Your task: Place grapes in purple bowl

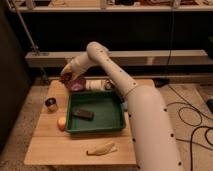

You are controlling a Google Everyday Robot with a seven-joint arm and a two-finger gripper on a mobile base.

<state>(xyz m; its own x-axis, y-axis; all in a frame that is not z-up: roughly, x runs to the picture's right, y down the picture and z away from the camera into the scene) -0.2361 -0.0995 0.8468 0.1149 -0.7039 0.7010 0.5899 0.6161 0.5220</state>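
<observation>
The claw point(66, 77), at ten o'clock over the bench point(55, 150), is blurring into the grapes point(65, 78). The arm is hiding the bench's right edge and the bowl's point(77, 85) far rim.

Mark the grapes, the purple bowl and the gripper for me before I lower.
grapes point(65, 78): camera view, on the dark bunch at the gripper's tip.
purple bowl point(78, 86): camera view, on its near inner wall.
gripper point(66, 75): camera view, at its tip, above the bowl's left rim.
</observation>
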